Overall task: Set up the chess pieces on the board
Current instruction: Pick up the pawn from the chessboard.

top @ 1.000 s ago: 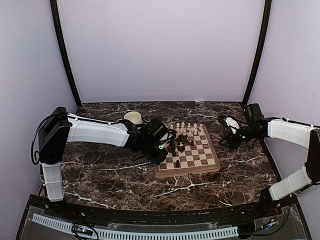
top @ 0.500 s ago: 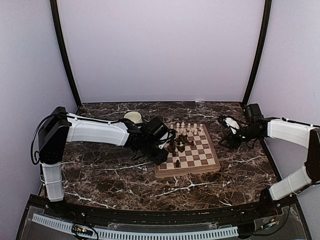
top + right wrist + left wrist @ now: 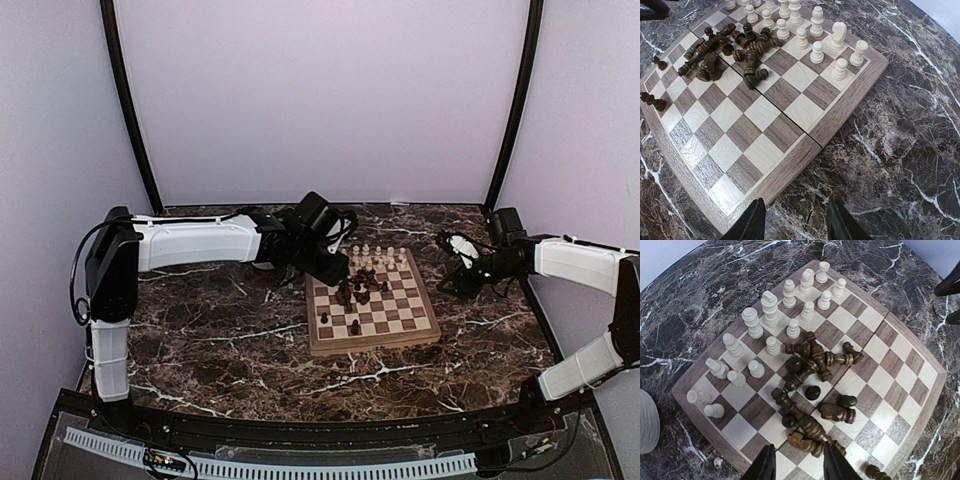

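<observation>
Fingers (image 3: 766,465) of the left gripper (image 3: 799,462) stand apart with nothing between them; the grip is released. The right gripper (image 3: 796,220) likewise shows parted fingers (image 3: 754,222) holding nothing.

The board (image 3: 375,344) lies flat on the dark marble tabletop (image 3: 220,340), right of centre and between the two arms. The cream pieces (image 3: 770,307) stand upright in two rows along its far edge. Most of the dark pieces (image 3: 810,362) lie toppled in a heap on the middle squares, touching and crossing one another. A single dark pawn (image 3: 323,318) stands upright on the left column toward the near edge, and a second dark piece (image 3: 354,327) sits a little to its right, near the near rim.

Compared with one second ago, the left gripper has lifted away from the board's left edge. It now hangs over the far-left corner, its camera looking down on the cream rows and the heap. The square with the dark pawn was covered by the gripper in the overhead view then and is now exposed. The heap and the cream rows are unchanged.

The left arm (image 3: 200,240) now crosses in front of the cream mug (image 3: 646,422), which the overhead view showed plainly before. The mug stands on the marble just off the board's far-left corner. The right gripper has not moved and sits off the board's right side.
</observation>
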`<control>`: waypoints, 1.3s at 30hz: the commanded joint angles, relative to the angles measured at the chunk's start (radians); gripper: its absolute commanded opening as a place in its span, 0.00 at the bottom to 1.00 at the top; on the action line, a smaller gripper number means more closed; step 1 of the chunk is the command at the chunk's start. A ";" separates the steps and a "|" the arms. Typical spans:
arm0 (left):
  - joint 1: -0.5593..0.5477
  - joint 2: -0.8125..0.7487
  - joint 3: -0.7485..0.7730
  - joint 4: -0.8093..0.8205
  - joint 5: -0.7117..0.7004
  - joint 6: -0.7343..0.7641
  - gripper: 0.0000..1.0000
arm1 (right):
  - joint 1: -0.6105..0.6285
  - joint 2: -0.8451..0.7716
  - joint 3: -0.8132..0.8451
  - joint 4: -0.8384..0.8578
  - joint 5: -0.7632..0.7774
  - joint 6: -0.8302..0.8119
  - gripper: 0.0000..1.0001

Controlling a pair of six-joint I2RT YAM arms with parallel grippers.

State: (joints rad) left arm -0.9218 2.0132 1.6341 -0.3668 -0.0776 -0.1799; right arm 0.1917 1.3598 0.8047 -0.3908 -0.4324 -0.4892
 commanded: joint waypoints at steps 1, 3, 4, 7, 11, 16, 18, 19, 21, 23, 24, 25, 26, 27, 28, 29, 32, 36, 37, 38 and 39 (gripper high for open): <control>0.020 0.056 0.050 -0.016 -0.004 -0.024 0.33 | -0.003 -0.001 0.017 0.006 0.004 -0.003 0.43; 0.028 0.073 0.068 -0.016 0.012 -0.023 0.32 | -0.003 0.001 0.017 0.006 0.004 -0.003 0.43; 0.029 0.083 0.078 -0.017 0.021 -0.023 0.32 | -0.003 0.003 0.019 0.006 0.004 -0.003 0.43; 0.033 0.107 0.100 -0.025 0.041 -0.020 0.34 | -0.003 0.006 0.020 0.004 0.005 -0.003 0.43; 0.036 0.141 0.117 -0.037 0.050 -0.017 0.35 | -0.003 0.006 0.019 0.006 0.008 -0.004 0.43; 0.046 0.166 0.120 -0.034 0.051 -0.026 0.29 | -0.003 0.010 0.019 0.006 0.009 -0.005 0.44; 0.048 0.171 0.122 -0.033 0.056 -0.024 0.28 | -0.003 0.012 0.020 0.005 0.009 -0.005 0.43; 0.048 0.173 0.127 -0.034 0.056 -0.023 0.27 | -0.003 0.012 0.019 0.006 0.009 -0.005 0.43; 0.048 0.176 0.130 -0.034 0.055 -0.023 0.24 | -0.003 0.013 0.021 0.005 0.009 -0.005 0.43; 0.050 0.178 0.131 -0.035 0.057 -0.024 0.23 | -0.003 0.015 0.021 0.004 0.010 -0.005 0.43; 0.051 0.179 0.130 -0.035 0.058 -0.024 0.21 | -0.003 0.016 0.021 0.004 0.011 -0.005 0.43; 0.051 0.181 0.130 -0.034 0.060 -0.024 0.21 | -0.003 0.016 0.021 0.004 0.011 -0.005 0.43; 0.052 0.182 0.129 -0.035 0.061 -0.023 0.20 | -0.004 0.016 0.021 0.004 0.012 -0.005 0.43; 0.053 0.184 0.127 -0.035 0.061 -0.023 0.19 | -0.003 0.016 0.021 0.005 0.012 -0.005 0.43; 0.053 0.185 0.127 -0.034 0.063 -0.023 0.18 | -0.003 0.016 0.021 0.004 0.013 -0.005 0.43; 0.054 0.187 0.125 -0.034 0.064 -0.023 0.17 | -0.003 0.016 0.021 0.004 0.014 -0.005 0.43; 0.054 0.188 0.127 -0.029 0.068 -0.023 0.16 | -0.003 0.016 0.021 0.004 0.014 -0.005 0.43; 0.058 0.197 0.133 -0.023 0.072 -0.023 0.17 | -0.003 0.018 0.021 0.004 0.016 -0.005 0.43; 0.058 0.198 0.138 -0.023 0.073 -0.023 0.16 | -0.004 0.018 0.021 0.004 0.017 -0.005 0.43; 0.058 0.201 0.140 -0.024 0.073 -0.023 0.16 | -0.004 0.017 0.021 0.005 0.016 -0.005 0.43; 0.058 0.202 0.142 -0.024 0.073 -0.021 0.15 | -0.003 0.016 0.021 0.004 0.017 -0.005 0.43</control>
State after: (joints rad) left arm -0.8719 2.2135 1.7416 -0.3836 -0.0154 -0.1959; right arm 0.1917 1.3727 0.8047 -0.3912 -0.4210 -0.4892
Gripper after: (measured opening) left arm 0.159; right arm 0.434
